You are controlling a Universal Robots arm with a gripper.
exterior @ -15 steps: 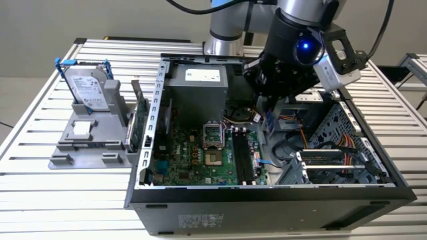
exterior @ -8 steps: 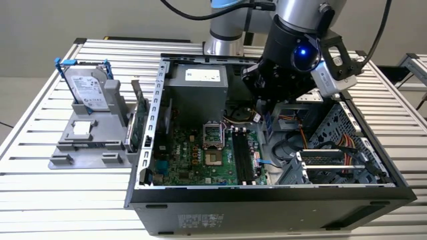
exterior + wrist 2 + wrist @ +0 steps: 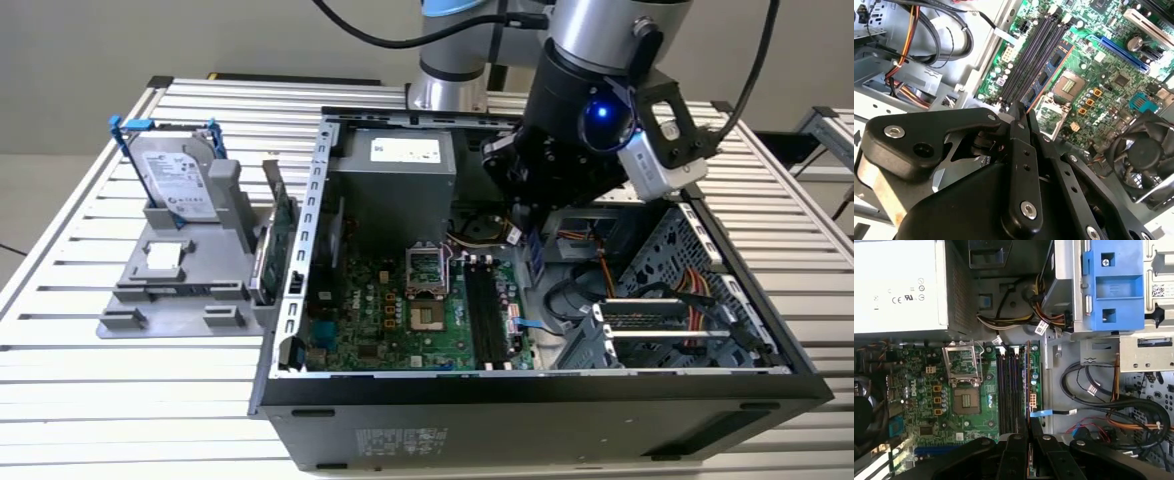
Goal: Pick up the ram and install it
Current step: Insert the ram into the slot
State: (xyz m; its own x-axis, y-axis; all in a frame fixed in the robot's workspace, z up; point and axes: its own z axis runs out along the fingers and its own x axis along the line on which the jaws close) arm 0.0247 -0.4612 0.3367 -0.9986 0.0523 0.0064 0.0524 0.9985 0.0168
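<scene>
In the second wrist view my gripper [image 3: 1021,117] is clenched on the ram [image 3: 1046,75], which runs lengthwise away from the fingers, parallel to the black memory slots [image 3: 1029,57] and just over them. The first wrist view shows it edge-on, a thin strip [image 3: 1028,385] beside the slots [image 3: 1009,390]; I think its lower edge sits above a slot, but I can't be sure. In the exterior view the stick shows below the arm's head [image 3: 587,130] inside the open computer case [image 3: 534,390].
</scene>
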